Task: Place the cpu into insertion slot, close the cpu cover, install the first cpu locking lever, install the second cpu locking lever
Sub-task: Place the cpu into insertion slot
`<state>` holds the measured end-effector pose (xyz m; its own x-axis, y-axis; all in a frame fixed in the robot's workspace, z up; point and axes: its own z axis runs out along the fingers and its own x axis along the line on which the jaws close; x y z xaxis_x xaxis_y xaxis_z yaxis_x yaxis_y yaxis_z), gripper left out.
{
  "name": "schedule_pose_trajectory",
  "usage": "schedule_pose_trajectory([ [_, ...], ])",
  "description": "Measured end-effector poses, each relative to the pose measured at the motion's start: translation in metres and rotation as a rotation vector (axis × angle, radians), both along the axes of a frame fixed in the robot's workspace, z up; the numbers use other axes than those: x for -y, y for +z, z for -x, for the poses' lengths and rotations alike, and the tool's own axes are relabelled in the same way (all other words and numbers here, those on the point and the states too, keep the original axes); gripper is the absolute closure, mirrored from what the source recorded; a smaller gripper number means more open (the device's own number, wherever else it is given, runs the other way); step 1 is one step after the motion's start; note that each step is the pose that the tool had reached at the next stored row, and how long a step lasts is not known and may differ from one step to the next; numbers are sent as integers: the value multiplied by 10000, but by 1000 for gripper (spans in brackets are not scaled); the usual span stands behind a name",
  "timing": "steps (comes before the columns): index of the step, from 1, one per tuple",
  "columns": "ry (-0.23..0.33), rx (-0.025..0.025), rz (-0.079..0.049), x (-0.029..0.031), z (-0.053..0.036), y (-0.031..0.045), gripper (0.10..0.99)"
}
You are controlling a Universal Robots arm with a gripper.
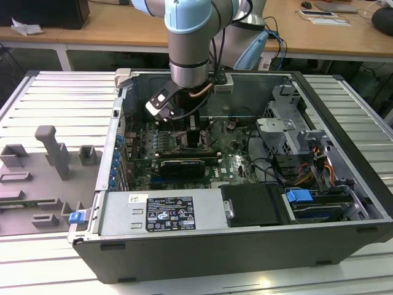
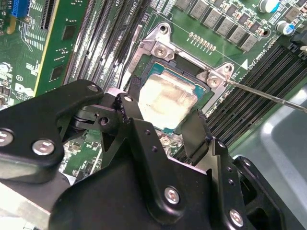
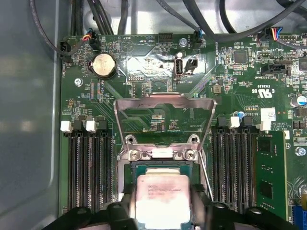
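The open computer case (image 1: 245,261) lies on its side, and the arm (image 1: 190,49) is reached down into it over the green board (image 3: 230,96). The gripper (image 2: 160,120) is seen low over the socket area, its black fingers (image 3: 125,208) set against two opposite edges of the cpu (image 2: 165,103), so the chip appears to be clamped between them. The cpu cover (image 3: 144,100) is stood up on its hinge beyond the socket, with the board visible through its window. The cpu is found at the insertion slot (image 2: 187,67), inside the metal rim; whether it is fully seated cannot be told.

Several risks can be judged from here:
- If the chip is tilted or slightly off square when it is let go, one corner could be left riding on the rim, and the contacts beneath could be bent.
- If the fingers are opened unevenly, the chip could be dragged sideways out of place.
- The long black memory slots (image 3: 88,167) lie just beside the fingers and could be struck by a wide opening.
- The thin locking lever (image 2: 268,96) is stretched out beside the socket and could be snagged by the gripper body.
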<state>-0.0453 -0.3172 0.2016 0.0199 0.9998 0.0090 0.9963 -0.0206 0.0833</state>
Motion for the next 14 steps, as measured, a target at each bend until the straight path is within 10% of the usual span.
schedule_pose_trajectory([
  [5,0,-12,-16,0,-1,74,478],
  [8,0,-197,-17,0,-36,120,741],
  [14,-1,-264,-14,0,-51,134,980],
])
